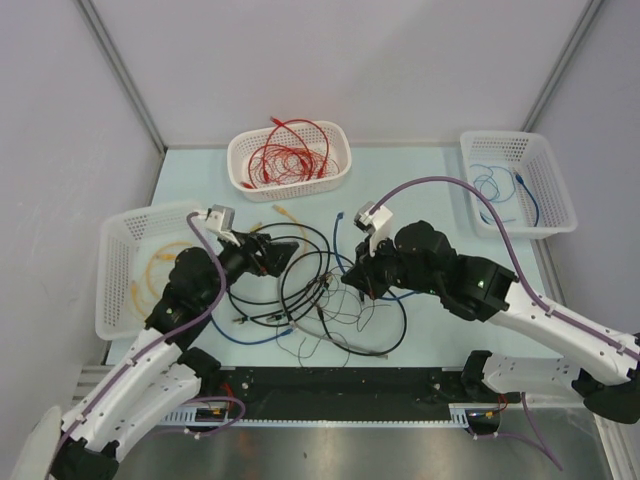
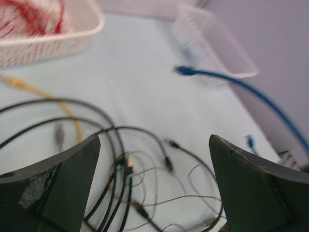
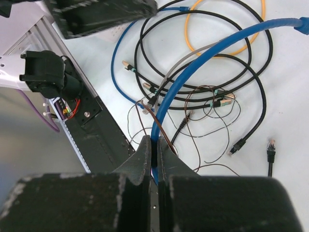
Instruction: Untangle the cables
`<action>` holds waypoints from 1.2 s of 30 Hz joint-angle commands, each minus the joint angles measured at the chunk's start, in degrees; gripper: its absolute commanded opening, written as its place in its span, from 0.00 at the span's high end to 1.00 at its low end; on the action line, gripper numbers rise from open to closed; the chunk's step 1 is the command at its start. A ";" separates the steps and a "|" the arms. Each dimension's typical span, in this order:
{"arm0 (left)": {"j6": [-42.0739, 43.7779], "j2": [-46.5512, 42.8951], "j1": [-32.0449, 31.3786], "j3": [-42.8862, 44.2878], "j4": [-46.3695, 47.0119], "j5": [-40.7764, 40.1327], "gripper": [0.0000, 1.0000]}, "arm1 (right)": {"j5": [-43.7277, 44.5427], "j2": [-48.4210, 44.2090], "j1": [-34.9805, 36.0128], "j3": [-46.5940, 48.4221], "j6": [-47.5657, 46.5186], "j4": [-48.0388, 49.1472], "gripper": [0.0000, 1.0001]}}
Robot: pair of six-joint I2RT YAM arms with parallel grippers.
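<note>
The tangle of cables lies on the desk, below and between both pairs of fingers. The left fingers hang spread over its left part. The right fingers pinch a single cable at its right part. The far basket sits beyond both, with cables in it. The left basket is left of the left fingers and the right basket is right of and beyond the right fingers, each with a cable inside.

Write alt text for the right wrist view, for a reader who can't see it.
The right gripper is shut on a blue cable that arcs away to the upper right. Beyond it, a tangle of black cables, a yellow cable and thin brown wires lies on the pale table.
</note>
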 commanded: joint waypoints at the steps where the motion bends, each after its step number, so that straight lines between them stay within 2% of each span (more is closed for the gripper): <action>1: 0.83 -1.28 -1.28 -2.98 17.08 11.05 0.00 | -1.91 0.19 0.04 0.47 -0.79 2.96 1.00; 6: 2.41 -0.05 -6.55 -5.26 25.26 17.12 0.00 | -2.88 0.54 0.74 0.47 0.09 3.93 1.00; 9: 2.93 1.79 -9.37 -5.35 27.48 20.38 0.05 | -2.88 0.63 1.10 0.47 0.44 4.28 1.00; 14: 3.11 5.04 -12.62 -5.70 29.94 23.10 0.09 | -2.79 0.90 1.45 0.47 0.88 4.54 1.00; 20: 3.90 6.19 -14.39 -5.62 30.39 22.41 0.14 | -2.09 0.99 1.89 0.47 1.32 4.54 1.00; 24: 6.62 2.52 -14.39 -4.39 23.99 16.70 0.03 | -1.91 0.90 1.98 0.47 1.49 4.46 1.00; 26: 7.51 1.01 -14.39 -4.65 23.88 17.04 0.02 | -1.91 0.90 2.07 0.47 1.41 4.46 1.00; 32: 3.04 0.30 -14.56 -6.40 28.17 22.57 0.01 | -1.03 1.07 2.15 0.38 1.75 4.81 1.00; 36: 0.39 1.79 -15.61 -8.07 31.26 23.28 0.03 | -1.12 1.16 2.24 0.47 2.28 5.60 1.00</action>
